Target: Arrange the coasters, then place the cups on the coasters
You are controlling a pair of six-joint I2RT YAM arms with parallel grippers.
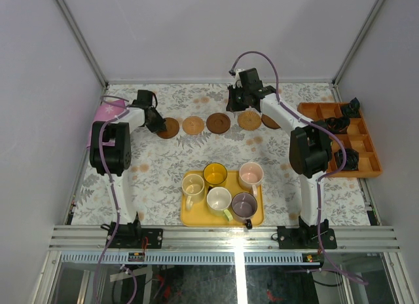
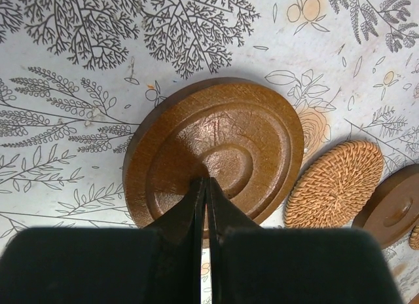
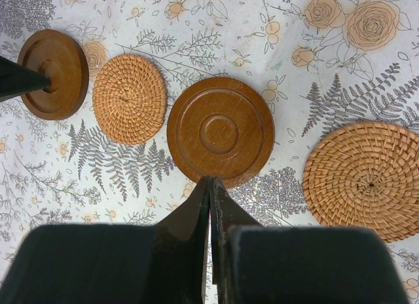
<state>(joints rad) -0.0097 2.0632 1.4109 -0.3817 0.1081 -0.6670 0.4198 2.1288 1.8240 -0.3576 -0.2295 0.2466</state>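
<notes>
Coasters (image 1: 218, 122), five in a row along the far counter (image 1: 157, 176), look light, stiff and thin, likely best nudged or pinched at the rim. Five cups (image 1: 219, 199) on the yellow tray (image 1: 190, 217) seem hard and breakable, best gripped by the wall. Left gripper (image 2: 206, 181) and right gripper (image 3: 210, 179) are both closed and empty, tips over dark discs.

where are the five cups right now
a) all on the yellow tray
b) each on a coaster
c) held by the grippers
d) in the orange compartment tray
a: the cups all stand on the yellow tray, while the coasters lie bare in a row farther back.
</notes>
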